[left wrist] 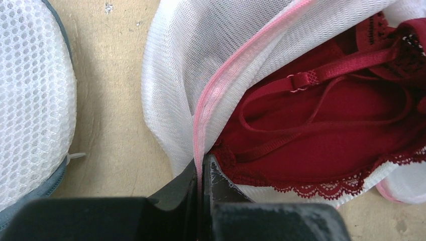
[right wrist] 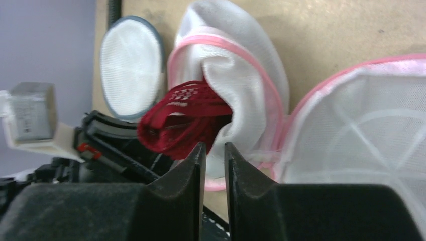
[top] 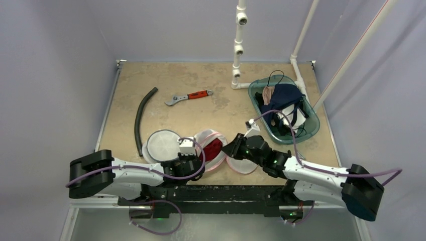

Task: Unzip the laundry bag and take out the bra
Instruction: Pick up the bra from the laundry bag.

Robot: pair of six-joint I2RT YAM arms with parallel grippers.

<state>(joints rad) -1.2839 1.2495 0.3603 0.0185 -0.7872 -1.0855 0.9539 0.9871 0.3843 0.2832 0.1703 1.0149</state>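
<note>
The white mesh laundry bag (top: pixel 205 138) (left wrist: pixel 181 55) (right wrist: pixel 241 75) with pink trim lies unzipped near the table's front edge. The dark red lace bra (top: pixel 213 149) (left wrist: pixel 321 135) (right wrist: pixel 183 118) shows in its mouth, partly bulging out. My left gripper (top: pixel 197 159) (left wrist: pixel 202 168) is shut on the bag's pink-trimmed edge at the left end of the opening. My right gripper (top: pixel 232 149) (right wrist: pixel 215 148) hovers just right of the bag, pointing at the bra. Its jaws stand a narrow gap apart with nothing between them.
A grey-rimmed round mesh bag (top: pixel 163 144) (left wrist: pixel 30 90) (right wrist: pixel 131 68) lies left of the laundry bag, and a pink-rimmed mesh disc (top: pixel 242 164) (right wrist: pixel 361 130) lies to its right. Farther back are a black hose (top: pixel 142 118), a red-handled wrench (top: pixel 189 96), a teal basket (top: pixel 310 125) of clothes and white pipes (top: pixel 237 50).
</note>
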